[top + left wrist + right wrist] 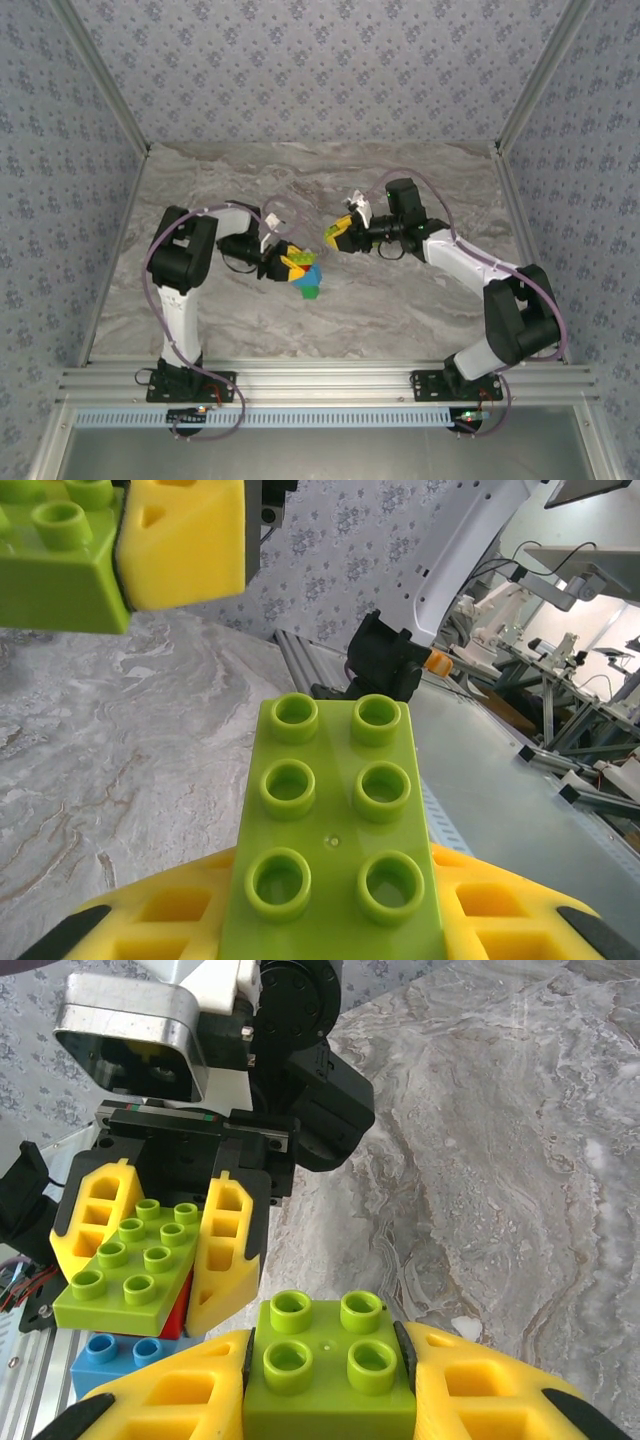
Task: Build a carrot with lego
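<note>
Meeting near the middle of the marble table [400,310], our two arms have bare surface on every side. The near aluminium rail [330,380] and the wallpapered side and far walls [320,70] lie well apart from both grippers.

Our left gripper [283,262] is closed part-way, its yellow fingers [225,1250] pressed against the long sides of the carrot [306,275]. We hold it just left of centre, with its tip pointing towards the near rail. In this stack we count four bricks:
- one six-stud yellow-green brick [125,1275] on top
- one red brick [180,1315] under it
- one blue brick [125,1355] below that
- one green brick [310,292] at the near end

The stack does not touch the marble.

Our right gripper [337,236] is just right of centre and a little farther back. It is clamped on one four-stud yellow-green brick [328,1360], with a finger tight against each side. That brick is near the carrot's top but apart from it, with a narrow gap between them.

In all we count two grippers, two yellow-green bricks, and one each of red, blue and green.
</note>
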`<action>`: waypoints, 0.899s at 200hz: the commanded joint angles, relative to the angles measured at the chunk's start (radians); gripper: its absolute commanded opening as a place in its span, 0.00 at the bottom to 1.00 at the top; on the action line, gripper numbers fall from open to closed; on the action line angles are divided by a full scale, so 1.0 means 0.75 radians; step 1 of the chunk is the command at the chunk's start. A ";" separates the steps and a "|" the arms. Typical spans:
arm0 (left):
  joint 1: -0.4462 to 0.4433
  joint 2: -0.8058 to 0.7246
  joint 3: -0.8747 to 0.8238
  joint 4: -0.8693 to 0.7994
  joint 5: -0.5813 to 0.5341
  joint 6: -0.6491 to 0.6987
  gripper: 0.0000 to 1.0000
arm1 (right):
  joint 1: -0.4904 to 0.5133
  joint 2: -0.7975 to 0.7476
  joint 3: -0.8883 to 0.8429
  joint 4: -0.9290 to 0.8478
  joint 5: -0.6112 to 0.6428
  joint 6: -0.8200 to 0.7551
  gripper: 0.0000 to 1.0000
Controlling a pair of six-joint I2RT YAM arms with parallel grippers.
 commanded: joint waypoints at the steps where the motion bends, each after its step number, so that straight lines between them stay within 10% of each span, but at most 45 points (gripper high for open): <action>1: 0.015 -0.111 0.012 -0.226 0.208 0.300 0.00 | 0.002 0.017 0.076 -0.077 0.008 -0.030 0.26; 180: 0.280 -0.157 0.807 -0.225 0.050 -0.055 0.00 | -0.107 0.032 0.531 -0.628 0.161 -0.093 0.26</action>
